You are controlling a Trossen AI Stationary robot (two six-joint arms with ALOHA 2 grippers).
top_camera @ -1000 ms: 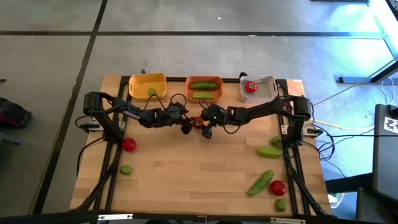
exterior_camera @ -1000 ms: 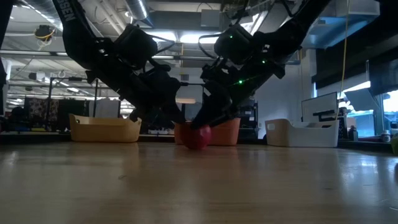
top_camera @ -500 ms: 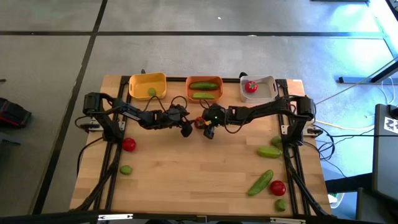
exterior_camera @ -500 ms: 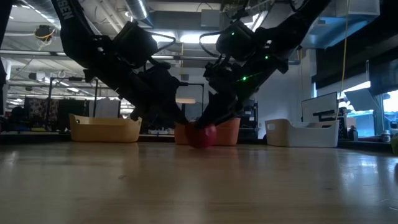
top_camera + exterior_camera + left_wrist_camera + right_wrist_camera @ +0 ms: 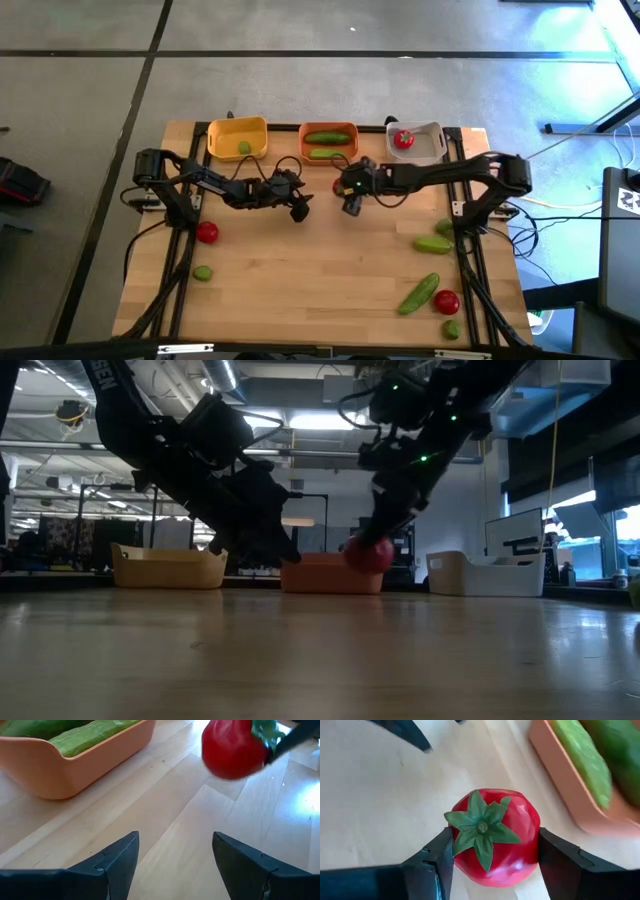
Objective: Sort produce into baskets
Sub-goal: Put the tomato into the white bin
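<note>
Loose tomato, left (image 5: 207, 233): lies on the counter (image 5: 300, 270) by the left arm's base, with a lime (image 5: 203, 272) nearer the front edge.
Yellow basket (image 5: 238, 137): at the back of the counter, leftmost of three; one lime (image 5: 244, 148) lies inside.
Left gripper (image 5: 298, 206): low over the counter in front of the gap between the yellow and orange baskets. In its wrist view the two fingers (image 5: 117, 862) stand apart with nothing but bare wood between them.
Orange basket (image 5: 328, 141): middle of the back row; two cucumbers (image 5: 327, 137) lie in it side by side.
Held tomato (image 5: 493, 837): pinched between the right gripper's fingers, stem leaves facing the wrist camera. In the low view it hangs clear above the counter, in front of the orange basket's right end.
Right gripper (image 5: 344, 190): just in front of the orange basket's right corner, well apart from the left gripper; its fingers (image 5: 434, 860) press on both sides of the tomato.
White basket (image 5: 417, 142): rightmost at the back; one tomato (image 5: 403, 139) sits in it.
Right side of the counter: a cucumber (image 5: 433, 243) and a lime (image 5: 444, 227) by the right arm's base; nearer the front, a slanted cucumber (image 5: 419, 293), a tomato (image 5: 447, 301) just beside it, and a lime (image 5: 452, 327) at the edge.
</note>
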